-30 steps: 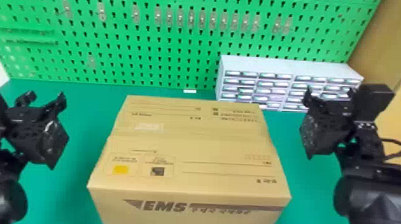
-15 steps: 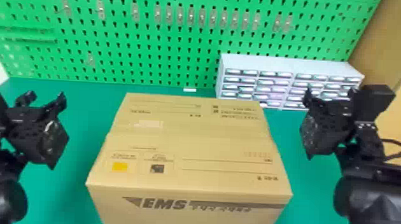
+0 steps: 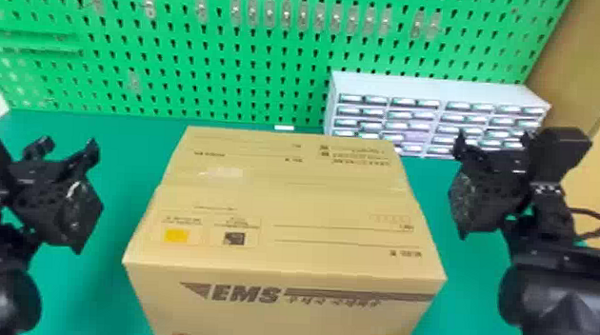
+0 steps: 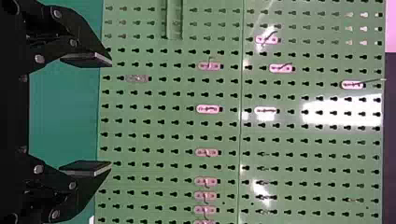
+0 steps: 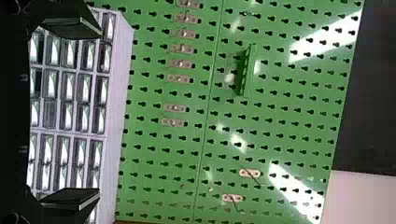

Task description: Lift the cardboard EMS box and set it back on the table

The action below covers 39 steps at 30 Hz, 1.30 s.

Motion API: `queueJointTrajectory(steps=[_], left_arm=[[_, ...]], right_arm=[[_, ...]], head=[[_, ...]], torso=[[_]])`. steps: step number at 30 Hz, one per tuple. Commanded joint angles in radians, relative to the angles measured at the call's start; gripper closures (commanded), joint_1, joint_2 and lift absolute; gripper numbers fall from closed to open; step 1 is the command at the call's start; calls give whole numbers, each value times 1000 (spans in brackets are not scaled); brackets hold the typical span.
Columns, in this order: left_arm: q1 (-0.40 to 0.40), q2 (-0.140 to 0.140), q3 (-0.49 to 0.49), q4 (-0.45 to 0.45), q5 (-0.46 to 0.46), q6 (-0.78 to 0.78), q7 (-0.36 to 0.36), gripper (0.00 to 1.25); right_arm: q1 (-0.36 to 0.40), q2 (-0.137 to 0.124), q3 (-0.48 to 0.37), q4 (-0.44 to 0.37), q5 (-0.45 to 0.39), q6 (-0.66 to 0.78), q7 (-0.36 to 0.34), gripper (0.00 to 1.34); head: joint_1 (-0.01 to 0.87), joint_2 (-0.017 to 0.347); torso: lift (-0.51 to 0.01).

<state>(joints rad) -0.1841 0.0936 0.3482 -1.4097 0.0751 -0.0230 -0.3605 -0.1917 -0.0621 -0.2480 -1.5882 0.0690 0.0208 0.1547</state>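
The cardboard EMS box (image 3: 283,202) rests on the green table, its lettered side facing the robot. To its left is my left gripper (image 3: 66,147), apart from the box. My right gripper (image 3: 493,140) is off the box's right side, also without contact. In the left wrist view, my left gripper (image 4: 111,114) has its two fingers wide apart with nothing between them. In the right wrist view, the fingers of my right gripper (image 5: 100,114) are likewise spread, holding nothing.
Behind the box rises a green pegboard (image 3: 183,79) with small hooks. A white cabinet of small drawers (image 3: 440,84) stands at the table's back right. Green table surface (image 3: 94,291) shows on both sides of the box.
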Motion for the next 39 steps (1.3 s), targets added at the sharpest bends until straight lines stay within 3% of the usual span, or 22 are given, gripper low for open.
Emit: queueJointTrajectory(steps=[1,31,39], left_arm=[[0,0,0,0,2,0,0,470],[-2,0,3,0,2,0,0,470],[-5,0,21,0,-6,-8,0,473]], right_arm=[[0,1,-1,1,0,-2,0,108],[-2,5,6,14,2,-21,0,108],[-2,-7,4,88,-31,-71,0,113]], head=[[678,-15],[678,-15],[678,-15]], torso=[[-50],[-93],[-93]])
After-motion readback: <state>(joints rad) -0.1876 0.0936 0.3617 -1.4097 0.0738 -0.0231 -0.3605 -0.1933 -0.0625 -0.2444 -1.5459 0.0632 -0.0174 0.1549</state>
